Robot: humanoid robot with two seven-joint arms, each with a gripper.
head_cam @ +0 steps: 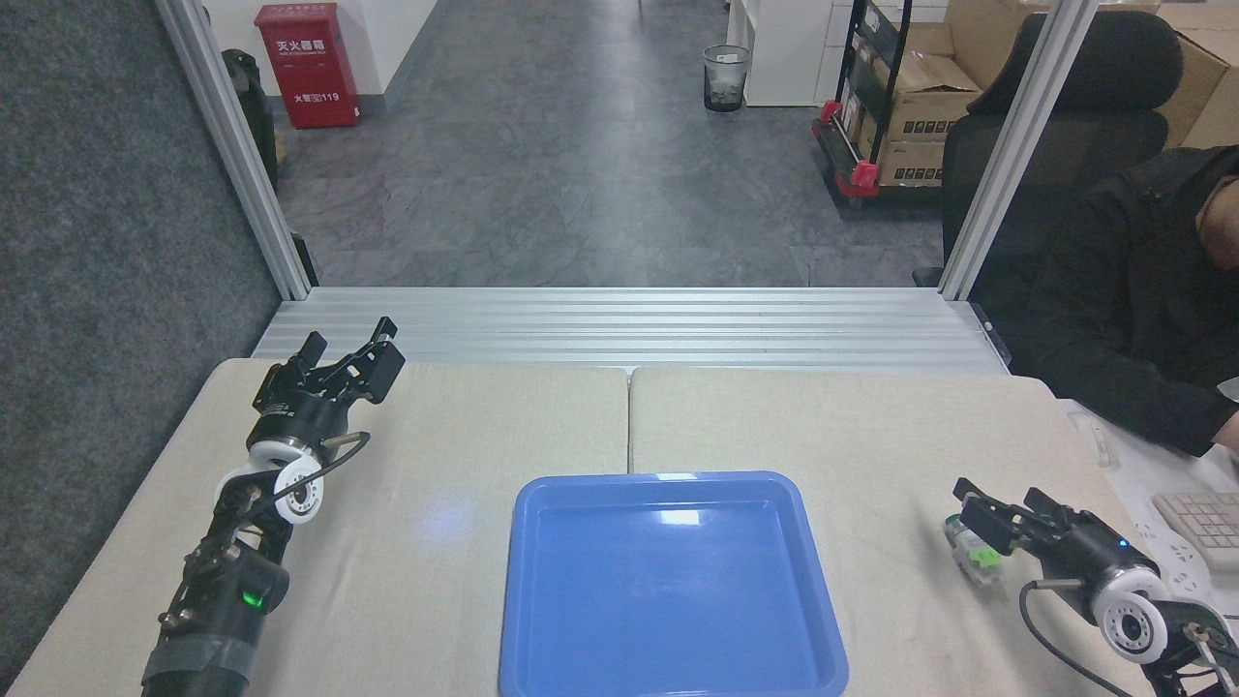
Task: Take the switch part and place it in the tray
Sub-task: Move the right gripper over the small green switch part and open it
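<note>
The switch part, a small white-grey block with a green clip, lies on the table right of the tray. My right gripper hovers just over it with its two dark fingers apart; one finger crosses the top of the part and hides its upper edge. Nothing sits visibly between the fingers. The blue tray rests at the table's front centre, glossy and with nothing in it. Far off at the back left corner, my left gripper stands open and holds nothing.
A person in a dark jacket sits close at the right, beside a keyboard on the table's right edge. An aluminium frame borders the table's far side, with upright posts at both back corners.
</note>
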